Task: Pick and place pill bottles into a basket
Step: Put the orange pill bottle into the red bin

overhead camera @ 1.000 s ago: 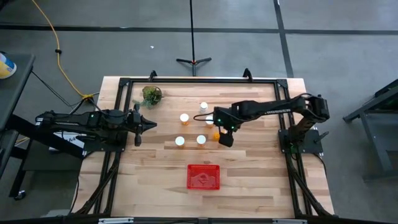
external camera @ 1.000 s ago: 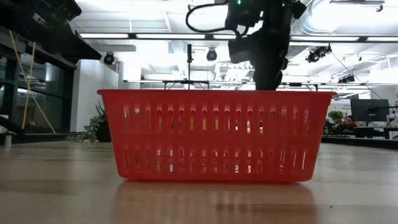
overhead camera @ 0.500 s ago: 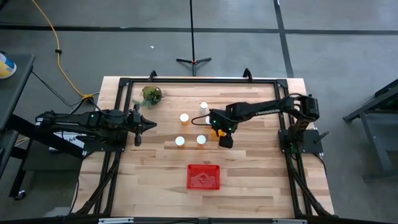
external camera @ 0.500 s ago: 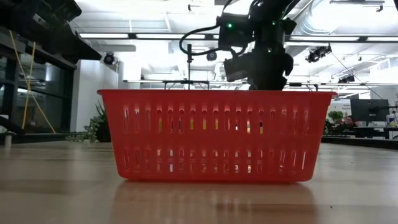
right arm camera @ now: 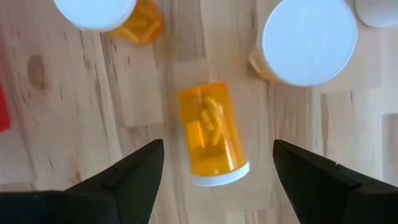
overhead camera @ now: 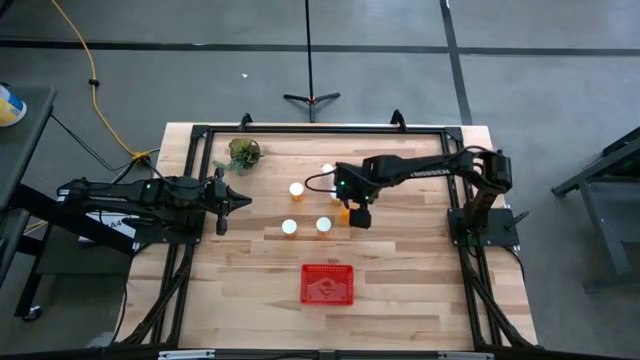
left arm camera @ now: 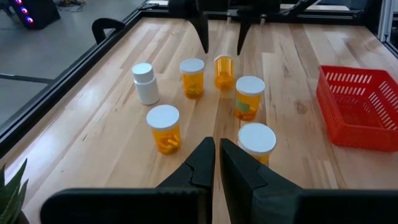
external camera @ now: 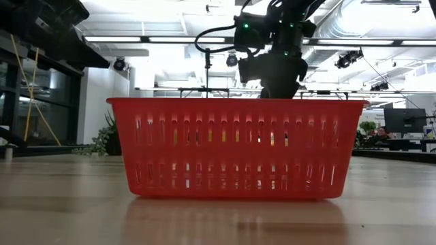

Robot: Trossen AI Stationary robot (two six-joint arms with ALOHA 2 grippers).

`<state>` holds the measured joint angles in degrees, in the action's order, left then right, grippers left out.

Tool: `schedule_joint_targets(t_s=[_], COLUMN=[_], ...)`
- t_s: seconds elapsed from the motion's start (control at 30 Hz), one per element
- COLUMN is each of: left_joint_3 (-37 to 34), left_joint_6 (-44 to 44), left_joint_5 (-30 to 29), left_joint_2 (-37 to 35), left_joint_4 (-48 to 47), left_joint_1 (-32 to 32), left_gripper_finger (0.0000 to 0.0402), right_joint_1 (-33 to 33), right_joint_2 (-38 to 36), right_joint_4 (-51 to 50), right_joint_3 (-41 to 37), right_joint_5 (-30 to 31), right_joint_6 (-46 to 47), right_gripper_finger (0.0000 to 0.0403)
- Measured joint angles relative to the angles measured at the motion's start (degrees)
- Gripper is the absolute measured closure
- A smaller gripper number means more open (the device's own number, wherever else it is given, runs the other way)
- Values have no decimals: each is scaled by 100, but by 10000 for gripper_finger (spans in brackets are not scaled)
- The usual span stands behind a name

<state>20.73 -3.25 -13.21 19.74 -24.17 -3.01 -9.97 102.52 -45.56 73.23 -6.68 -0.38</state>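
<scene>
Several pill bottles stand in a cluster at mid-table: orange ones with white caps (left arm camera: 164, 127) (left arm camera: 249, 97) (left arm camera: 192, 77) and a whitish one (left arm camera: 145, 83). One orange bottle (right arm camera: 211, 134) lies on its side on the wood, also visible as the lying bottle (overhead camera: 345, 212). My right gripper (right arm camera: 217, 149) hangs open above it, pointing down, one finger on either side, touching nothing. The red basket (overhead camera: 327, 284) stands nearer the table's front edge. My left gripper (left arm camera: 216, 163) waits shut at the table's left, above the wood.
A small green plant (overhead camera: 243, 153) stands at the far left of the table. Upright bottles (right arm camera: 309, 40) (right arm camera: 96, 9) stand close on both sides of the lying one. A black frame (overhead camera: 320, 130) runs around the table's edges.
My right gripper has moved a little toward the table's left and far edges, has sunk slightly and has rolled about its own axis, staying open. It now stands over the lying bottle. The bottles and the basket have kept their places.
</scene>
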Motion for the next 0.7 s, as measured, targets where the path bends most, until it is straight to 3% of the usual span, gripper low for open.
schedule_joint_targets(t_s=[0.3,0.7], left_joint_3=[0,0], left_joint_6=[-2,-2], left_joint_5=[0,7], left_joint_2=[0,-2], left_joint_4=[0,2], left_joint_1=[-2,0], left_gripper_finger=[341,341], right_joint_1=[112,237], right_joint_2=[6,695], right_joint_4=[-46,-65], right_joint_3=[0,-2], right_joint_5=[-340,-342], right_joint_6=[-112,-193], right_gripper_finger=[109,109])
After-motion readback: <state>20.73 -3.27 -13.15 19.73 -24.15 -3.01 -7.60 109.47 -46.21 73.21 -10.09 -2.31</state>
